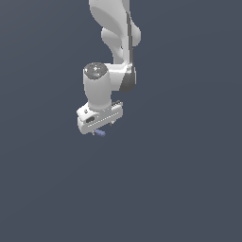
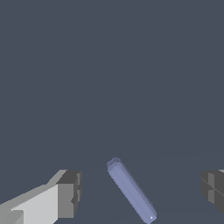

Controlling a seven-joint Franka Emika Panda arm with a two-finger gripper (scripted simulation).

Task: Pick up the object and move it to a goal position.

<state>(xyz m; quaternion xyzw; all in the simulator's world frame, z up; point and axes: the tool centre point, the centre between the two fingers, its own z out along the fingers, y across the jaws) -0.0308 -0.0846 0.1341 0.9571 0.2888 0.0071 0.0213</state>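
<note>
The object is a small periwinkle-blue rod (image 2: 131, 191). In the wrist view it lies slanted between my two dark fingertips (image 2: 72, 192), with a clear gap on each side of it. My gripper (image 2: 142, 190) is open and touches nothing. In the exterior view the white gripper (image 1: 100, 126) hangs low, straight over the rod (image 1: 99, 133), and only a short blue end of the rod pokes out beneath the hand.
A plain dark grey-blue surface (image 1: 179, 179) fills both views. The white arm (image 1: 116, 33) comes down from the exterior view's top centre. No other objects and no goal marker show.
</note>
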